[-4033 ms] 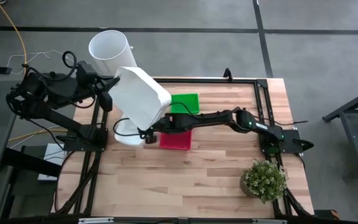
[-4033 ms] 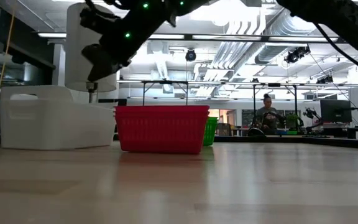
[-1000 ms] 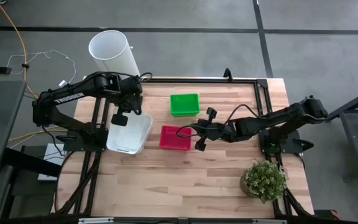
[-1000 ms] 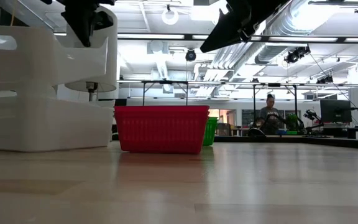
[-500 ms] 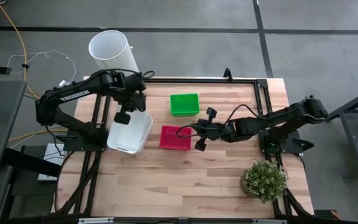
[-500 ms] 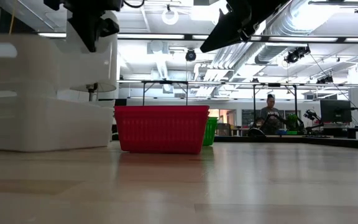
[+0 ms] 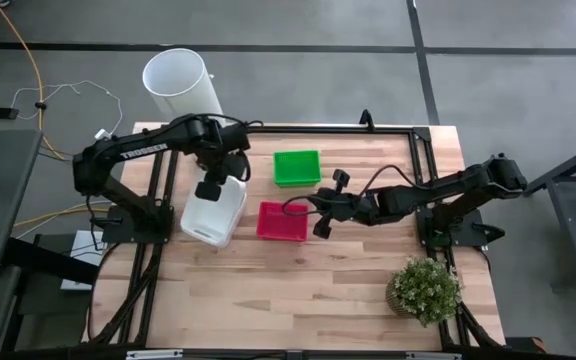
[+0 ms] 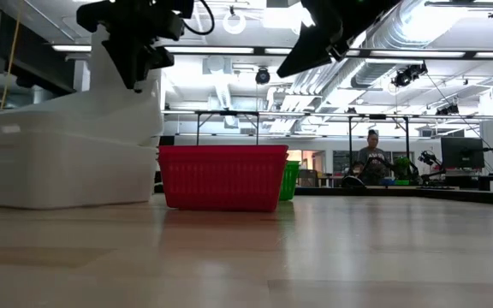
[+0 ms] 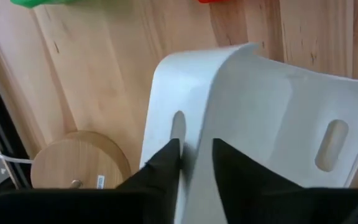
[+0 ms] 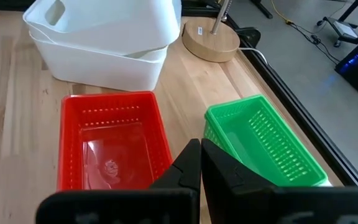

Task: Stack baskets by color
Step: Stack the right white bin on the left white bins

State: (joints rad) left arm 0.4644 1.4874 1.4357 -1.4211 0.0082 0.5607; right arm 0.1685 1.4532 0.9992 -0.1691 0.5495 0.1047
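White baskets (image 7: 215, 211): a nested stack at the left side of the wooden table (image 7: 368, 290), the upper one sitting tilted in the one below, its rim higher at one end. A slot handle shows in its wall.

Left gripper (image 7: 211, 187): directly over the white stack; in the left wrist view its fingers (image 9: 166, 163) straddle the upper basket's wall with a small gap showing, loose about it rather than clamped hard.

Red basket (image 7: 282, 221): flat on the table just beside the white stack, open side up.

Green basket (image 7: 297, 167): flat on the table behind the red one, a little apart from it.

Right gripper (image 7: 320, 217): hangs above the table at the red basket's right edge, fingers pressed together, holding nothing.

White cylinder (image 7: 180, 85): the shade of a lamp standing at the table's back left corner.

Potted plant (image 7: 424, 289): near the front right corner.

Person (image 8: 369, 160): far back in the room.
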